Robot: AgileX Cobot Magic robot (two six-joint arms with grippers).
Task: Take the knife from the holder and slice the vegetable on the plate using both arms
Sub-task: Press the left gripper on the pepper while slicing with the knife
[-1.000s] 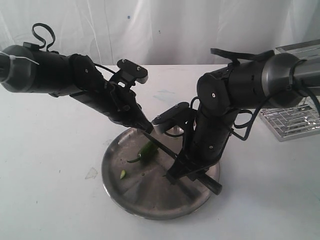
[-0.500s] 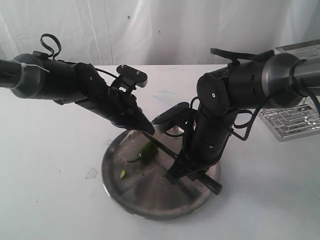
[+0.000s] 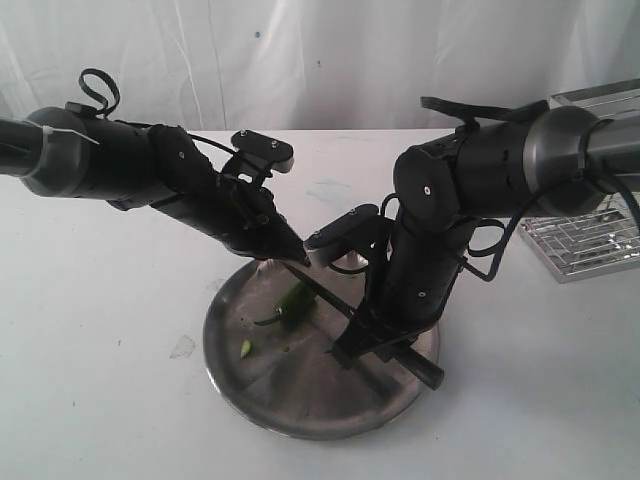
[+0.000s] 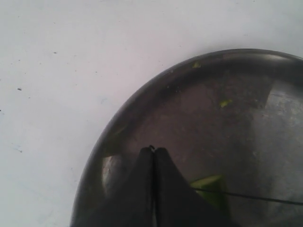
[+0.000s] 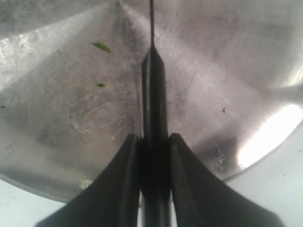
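Two robot claws work over a round, shallow, scratched stainless-steel plate (image 3: 225, 350) on a white tabletop (image 3: 100, 350), where a small dark green chilli pepper (image 3: 293, 302) lies near the far rim. The right claw (image 5: 154, 142) pinches the straight handle of a long, slim all-black knife (image 3: 322, 293). The knife's blade runs low across the plate, its point up beside the pepper's thick end. The left claw (image 4: 153, 152), fingers pressed together and holding nothing, hovers at the same rim just beside the pepper; whether it touches the pepper cannot be told. One pale green cut-off round (image 3: 245, 348) rests on the plate, apart from the pepper. The tall, square-sided holder (image 3: 585, 240) of shiny chrome wire bars stands well apart on the right. The slicing looks under way, with most of the pepper uncut. To cut cleanly, the left claw would do best to settle its closed tips onto the pepper's stem end, clear of the cutting line, so that the pepper cannot roll on the slick steel. The right claw should set the blade square across the pepper and press straight down. A slanted or sliding stroke risks pushing the pepper off toward the rim, or twisting the handle in the claw's narrow grip.
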